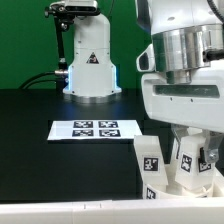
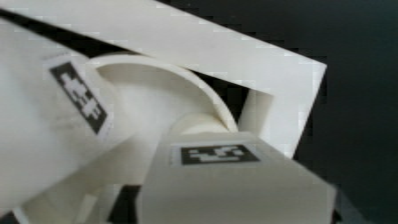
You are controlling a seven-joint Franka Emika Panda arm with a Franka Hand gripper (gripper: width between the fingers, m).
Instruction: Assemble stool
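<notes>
My gripper (image 1: pixel 192 148) is low over the stool parts at the exterior view's lower right. It appears shut on a white block leg (image 2: pixel 222 185), whose tag faces the wrist camera; the fingers themselves are hidden. The leg stands against the curved rim of the round seat (image 2: pixel 175 80). In the exterior view this leg (image 1: pixel 190 160) is upright under my hand, and a second tagged leg (image 1: pixel 149 160) stands upright just to its left. The seat (image 1: pixel 188 186) shows only as a white edge below them. Another tagged white leg stands on the seat in the wrist view.
The marker board (image 1: pixel 95 129) lies flat on the black table at the middle. A white robot base (image 1: pixel 90 60) stands behind it before a green backdrop. A white ledge (image 1: pixel 60 212) runs along the table's front. A flat white panel (image 2: pixel 267 55) rises beyond the seat.
</notes>
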